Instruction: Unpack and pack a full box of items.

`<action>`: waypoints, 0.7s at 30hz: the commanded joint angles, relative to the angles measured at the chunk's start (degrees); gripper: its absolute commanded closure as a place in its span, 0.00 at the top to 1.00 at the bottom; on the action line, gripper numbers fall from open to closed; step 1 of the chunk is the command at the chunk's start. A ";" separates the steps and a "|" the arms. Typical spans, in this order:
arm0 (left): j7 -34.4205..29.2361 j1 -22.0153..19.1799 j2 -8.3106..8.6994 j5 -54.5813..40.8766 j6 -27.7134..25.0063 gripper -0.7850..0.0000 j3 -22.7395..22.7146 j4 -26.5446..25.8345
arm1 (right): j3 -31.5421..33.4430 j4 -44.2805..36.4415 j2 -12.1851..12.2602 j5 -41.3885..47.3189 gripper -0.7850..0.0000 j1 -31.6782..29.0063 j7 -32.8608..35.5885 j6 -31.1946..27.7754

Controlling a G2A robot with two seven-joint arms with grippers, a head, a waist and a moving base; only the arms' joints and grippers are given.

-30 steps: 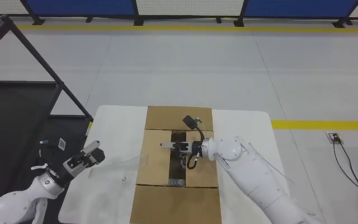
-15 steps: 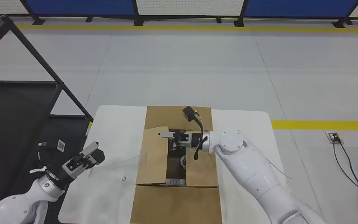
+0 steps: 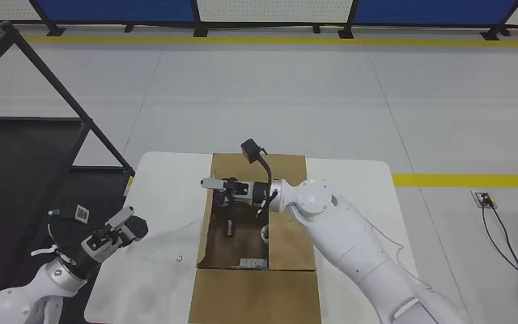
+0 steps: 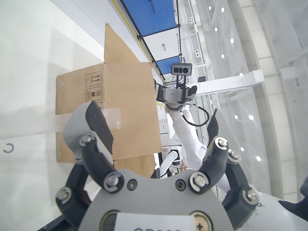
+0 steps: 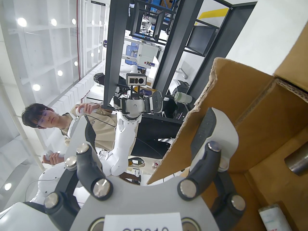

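Straddling the raised box flap (image 5: 228, 85), right gripper (image 5: 148, 118) gapes.

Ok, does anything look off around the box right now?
A strip of clear tape sticks out from the side of the box and trails across the table. A small C-shaped ring lies loose on the table near it.

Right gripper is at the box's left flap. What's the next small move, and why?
Probably push the flap outward, toward the left arm's side, until it folds down. The right gripper is open with the flap's edge between its fingers, and the flap stands roughly upright, so that side of the box is not yet fully open for unpacking.
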 commanded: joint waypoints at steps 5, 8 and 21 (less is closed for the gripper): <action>-4.99 4.23 -0.11 -7.68 -4.01 1.00 -4.03 -4.35 | -3.19 2.00 -3.06 -0.04 1.00 1.44 -3.89 -1.28; -6.82 6.16 -0.24 -9.97 -5.27 1.00 -4.62 -6.71 | -4.47 4.08 -4.71 0.45 1.00 2.25 -5.36 -2.42; -9.16 5.84 -0.30 -3.38 -4.98 1.00 2.55 -9.58 | -7.32 14.53 -10.90 1.79 1.00 4.36 -8.62 -7.84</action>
